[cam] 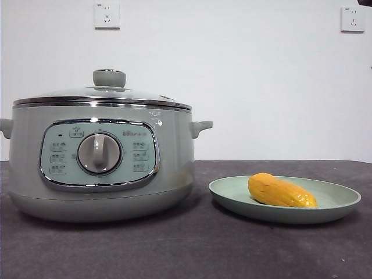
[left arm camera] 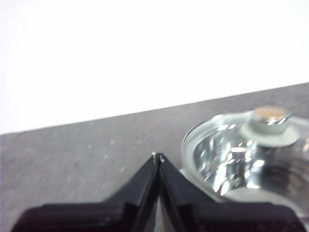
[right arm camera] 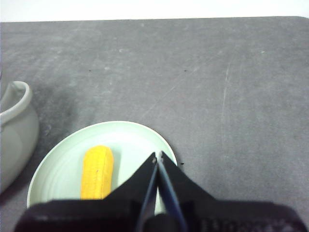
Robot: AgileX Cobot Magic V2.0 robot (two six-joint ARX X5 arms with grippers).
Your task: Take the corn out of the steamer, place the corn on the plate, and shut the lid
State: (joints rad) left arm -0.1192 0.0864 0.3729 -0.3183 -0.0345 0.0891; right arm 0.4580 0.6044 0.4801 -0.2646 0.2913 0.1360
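Steamer [cam: 99, 163] standing on the dark grey desk [cam: 192, 250], control panel and round dial [cam: 99, 153] facing the front view. Lid [cam: 102, 93] seated on the steamer's chrome rim, closed, green knob [cam: 109, 77] upright on top. Small side handle [cam: 200, 126] jutting toward the plate.

Plate [cam: 340, 203] resting on the desk just beside the steamer, apart from it, a narrow strip of bare desk between the two. Corn [cam: 281, 191] lying on its side inside the plate, touching the plate's floor, about in the middle of the plate; in the right wrist view, same corn [right arm camera: 97, 171] stretched lengthwise across the plate [right arm camera: 140, 135], with the steamer's handle [right arm camera: 19, 104] showing nearby.

Left end effector [left arm camera: 158, 156] raised above the desk, jaws pressed together with tips meeting, gripping nothing; glass lid [left arm camera: 241, 154] and its knob [left arm camera: 269, 116] visible just beside it, not touched. Right end effector [right arm camera: 157, 156] likewise closed on nothing, tips meeting, held up short of the plate and away from the corn, not in contact with it.

Two white wall sockets [cam: 107, 15] on the pale wall behind the desk's far edge.
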